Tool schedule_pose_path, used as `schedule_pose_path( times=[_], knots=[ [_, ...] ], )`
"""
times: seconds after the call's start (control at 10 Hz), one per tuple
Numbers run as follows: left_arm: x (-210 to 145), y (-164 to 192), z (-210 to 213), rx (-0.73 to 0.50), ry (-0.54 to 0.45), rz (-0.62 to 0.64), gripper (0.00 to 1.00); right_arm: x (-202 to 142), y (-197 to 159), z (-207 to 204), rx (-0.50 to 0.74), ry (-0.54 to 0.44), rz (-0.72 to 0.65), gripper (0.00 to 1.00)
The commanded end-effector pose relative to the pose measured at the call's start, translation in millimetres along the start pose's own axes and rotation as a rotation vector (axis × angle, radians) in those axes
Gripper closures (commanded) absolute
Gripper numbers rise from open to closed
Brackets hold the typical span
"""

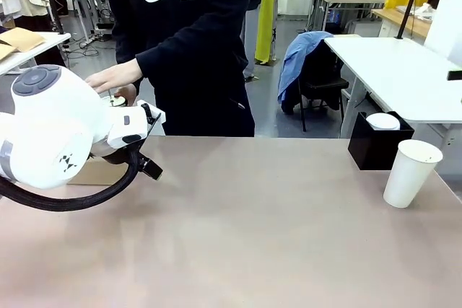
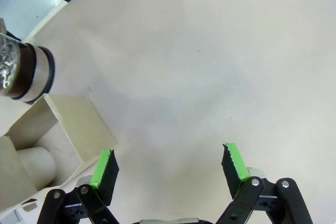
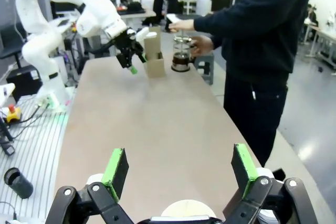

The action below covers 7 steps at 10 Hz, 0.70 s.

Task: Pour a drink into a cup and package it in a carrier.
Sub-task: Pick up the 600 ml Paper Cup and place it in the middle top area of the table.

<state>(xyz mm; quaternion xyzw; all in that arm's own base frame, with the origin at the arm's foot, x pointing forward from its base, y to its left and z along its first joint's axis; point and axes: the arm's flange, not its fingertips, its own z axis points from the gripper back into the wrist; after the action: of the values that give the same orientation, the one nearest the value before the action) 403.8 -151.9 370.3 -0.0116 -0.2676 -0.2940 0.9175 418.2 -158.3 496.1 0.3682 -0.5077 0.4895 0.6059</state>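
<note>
The white paper cup [image 1: 411, 172] stands open-topped at the table's right, and its rim [image 3: 188, 209] shows just below my open right gripper [image 3: 181, 169]. At the far left, the brown cardboard carrier [image 1: 97, 172] is half hidden behind my left arm. My left gripper [image 2: 170, 166] hangs open over bare table just beside the carrier [image 2: 63, 124]. Nothing is between its fingers. The glass jug [image 3: 181, 56] with the dark drink stands behind the carrier [image 3: 154, 56], with the person's hand [image 3: 198, 45] on it. Its chrome bands [image 2: 23, 74] show in the left wrist view.
A black square box [image 1: 377, 142] with a white lid [image 1: 382, 120] on top sits behind the cup. The person in a black hoodie stands at the far edge, one hand [image 1: 115, 77] out over the left corner. A pale round thing [image 2: 37, 163] sits inside the carrier.
</note>
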Motion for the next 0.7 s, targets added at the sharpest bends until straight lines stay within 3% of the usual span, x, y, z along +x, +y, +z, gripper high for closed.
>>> schedule_pose_path(
  times=[0.0,0.2,0.4,0.6],
  knots=[
    [-0.1,0.0,0.2,0.000,0.000,0.000,0.00,-4.0,-2.2,-3.5,0.011,-0.020,0.001,0.00],
    [-0.1,0.0,0.2,0.000,0.000,0.000,0.00,-57.0,-7.1,39.0,-0.076,-0.183,0.019,0.00],
    [-0.1,0.0,0.2,0.000,0.000,0.000,0.00,-119.0,7.8,69.8,-0.142,-0.248,0.049,0.00],
    [-0.1,0.0,0.2,0.000,0.000,0.000,0.00,-172.0,18.3,73.3,-0.198,-0.227,0.042,0.00]
  ],
)
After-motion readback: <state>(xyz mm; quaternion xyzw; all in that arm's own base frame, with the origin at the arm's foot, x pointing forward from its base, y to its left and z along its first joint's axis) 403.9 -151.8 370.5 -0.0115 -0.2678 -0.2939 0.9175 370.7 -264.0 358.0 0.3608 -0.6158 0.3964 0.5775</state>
